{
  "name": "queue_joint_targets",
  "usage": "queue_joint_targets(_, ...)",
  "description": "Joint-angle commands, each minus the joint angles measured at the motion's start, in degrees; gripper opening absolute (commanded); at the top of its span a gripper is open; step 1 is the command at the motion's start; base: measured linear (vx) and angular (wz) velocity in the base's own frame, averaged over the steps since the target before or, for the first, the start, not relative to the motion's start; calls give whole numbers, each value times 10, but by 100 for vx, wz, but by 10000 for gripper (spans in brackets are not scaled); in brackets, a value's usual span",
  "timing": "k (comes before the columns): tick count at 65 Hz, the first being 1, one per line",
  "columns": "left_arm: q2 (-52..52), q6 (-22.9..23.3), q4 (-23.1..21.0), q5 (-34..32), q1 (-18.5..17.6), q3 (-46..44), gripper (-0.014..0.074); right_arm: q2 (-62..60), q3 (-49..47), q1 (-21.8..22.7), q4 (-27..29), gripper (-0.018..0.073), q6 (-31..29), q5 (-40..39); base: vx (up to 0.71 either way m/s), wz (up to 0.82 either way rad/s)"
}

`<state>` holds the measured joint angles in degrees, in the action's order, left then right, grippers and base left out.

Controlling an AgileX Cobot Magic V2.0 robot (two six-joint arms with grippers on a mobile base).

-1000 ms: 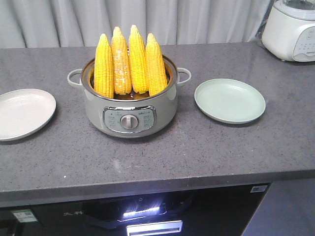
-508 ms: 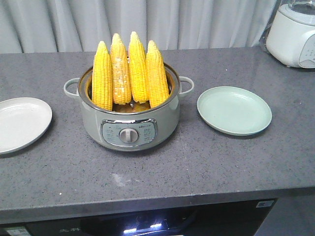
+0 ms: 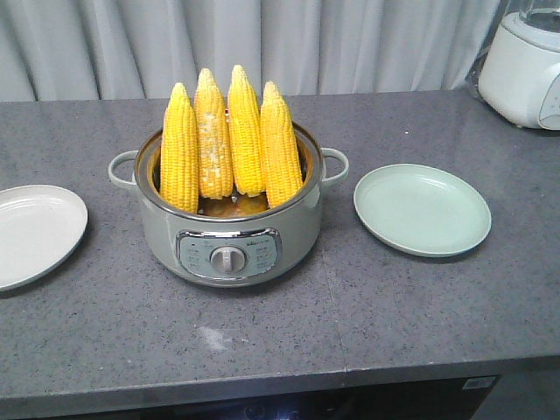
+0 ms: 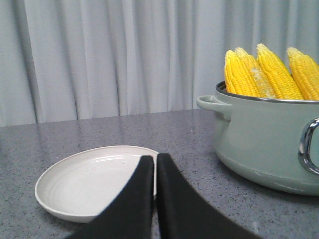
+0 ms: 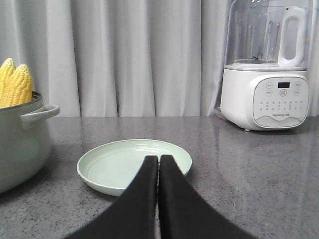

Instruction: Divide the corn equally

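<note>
Front view high, wrists low, sharing pot (image 3: 166,241)

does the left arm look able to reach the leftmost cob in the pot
Probably yes: the cob stands upright out of the open pot, nothing between it and the left gripper, whose fingers are shut.

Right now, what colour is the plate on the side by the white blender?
The plate is pale mint green, plain with no pattern. It shows best in the front-facing view.

A pale grey curtain (image 3: 262,44) hangs in soft folds along the whole back. In front of it runs a dark grey speckled counter (image 3: 411,306) with a slightly shiny top and a thin seam. The light is even and soft. Below the counter edge it is black.
</note>
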<state>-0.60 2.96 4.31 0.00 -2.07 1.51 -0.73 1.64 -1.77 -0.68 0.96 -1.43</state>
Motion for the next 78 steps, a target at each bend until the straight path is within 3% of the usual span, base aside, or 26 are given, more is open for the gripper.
queue_joint_targets(1, -10, 0, -6, -40, -1, 6, -7, -1, 5, 2, -2, -11, -4, -47, 4, 1)
queue_joint_targets(78, -10, 0, -6, -40, -1, 6, -7, -1, 5, 2, -2, -11, -4, -47, 1, 0)
